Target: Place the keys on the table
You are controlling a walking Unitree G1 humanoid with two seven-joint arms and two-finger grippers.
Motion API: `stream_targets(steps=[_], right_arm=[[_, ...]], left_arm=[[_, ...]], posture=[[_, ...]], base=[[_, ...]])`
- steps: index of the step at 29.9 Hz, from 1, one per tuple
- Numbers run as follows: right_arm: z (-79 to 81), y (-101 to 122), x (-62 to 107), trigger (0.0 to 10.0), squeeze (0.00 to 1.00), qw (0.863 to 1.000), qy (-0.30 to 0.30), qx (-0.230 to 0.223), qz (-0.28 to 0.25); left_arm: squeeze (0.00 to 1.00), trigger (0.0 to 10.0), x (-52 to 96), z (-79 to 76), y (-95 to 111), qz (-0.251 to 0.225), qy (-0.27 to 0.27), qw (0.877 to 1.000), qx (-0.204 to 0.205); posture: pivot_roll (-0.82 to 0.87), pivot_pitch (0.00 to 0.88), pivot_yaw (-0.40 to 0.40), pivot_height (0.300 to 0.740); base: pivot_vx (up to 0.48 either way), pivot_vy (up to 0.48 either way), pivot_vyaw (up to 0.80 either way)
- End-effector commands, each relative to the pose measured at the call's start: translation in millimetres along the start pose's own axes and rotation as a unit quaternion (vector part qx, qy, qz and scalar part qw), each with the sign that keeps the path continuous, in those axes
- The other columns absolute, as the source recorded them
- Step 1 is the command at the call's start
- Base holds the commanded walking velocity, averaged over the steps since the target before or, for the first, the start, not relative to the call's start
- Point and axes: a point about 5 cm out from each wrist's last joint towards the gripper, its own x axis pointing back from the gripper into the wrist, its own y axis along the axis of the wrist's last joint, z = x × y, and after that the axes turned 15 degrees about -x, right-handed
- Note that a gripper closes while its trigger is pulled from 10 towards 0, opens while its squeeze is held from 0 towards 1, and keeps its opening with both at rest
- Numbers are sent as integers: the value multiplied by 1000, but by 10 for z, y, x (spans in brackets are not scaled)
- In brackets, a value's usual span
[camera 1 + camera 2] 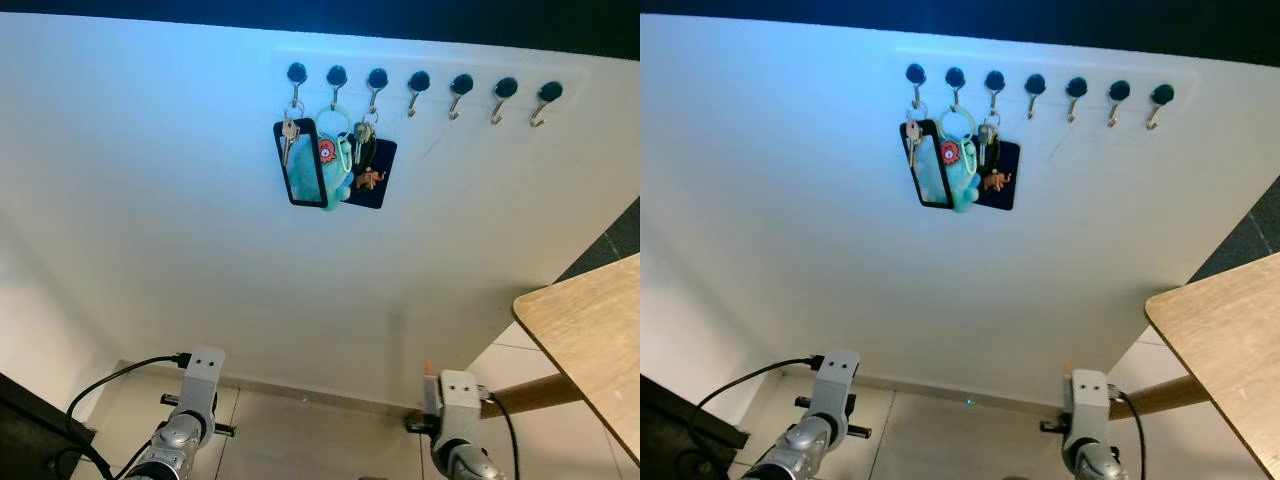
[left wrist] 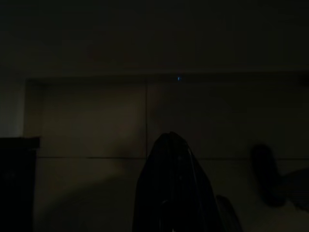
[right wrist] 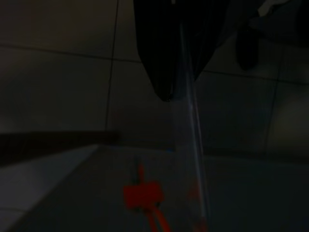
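While metal keys (image 1: 289,138) dangle from round-capped hooks (image 1: 419,88), wooden table (image 1: 590,340) stands beside.

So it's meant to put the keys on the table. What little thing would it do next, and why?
Probably carry the clear and orange key tag in the right gripper toward the table. Other keys hang from the left-hand hooks of the row high on the white wall, while both arms hang low near the floor, and the wooden table stands to the robot's right.
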Motion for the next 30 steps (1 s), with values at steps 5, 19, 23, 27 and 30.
stream_targets(steps=[5, 19, 23, 27, 30], right_arm=[[-3, -31, 6, 10000, 0, 1000, 4, 0, 2], [-34, -248, 72, 10000, 0, 999, 4, -3, 39], [-16, -307, 86, 10000, 0, 998, 14, -21, 52], [-4, -316, 88, 10000, 0, 998, 20, -22, 54], [-5, -301, 87, 10000, 0, 998, 21, -20, 47]], left_arm=[[0, 10000, 5, -87, -22, 0, -13, 1000, -6], [0, 10000, 58, -80, -185, 22, -3, 1000, -8], [0, 10000, 62, -64, -198, 25, 1, 1000, -10], [0, 10000, 62, -65, -198, 24, 0, 1000, -11], [0, 10000, 57, -68, -178, 19, -3, 1000, -23]], posture=[[31, 0, -26, 740], [39, 18, -29, 740], [33, 26, -23, 740], [31, 27, -15, 740], [33, 31, -22, 740]], base=[[0, 0, 0], [0, 0, 0], [0, 0, -200], [0, 0, -800], [0, 0, -800]])
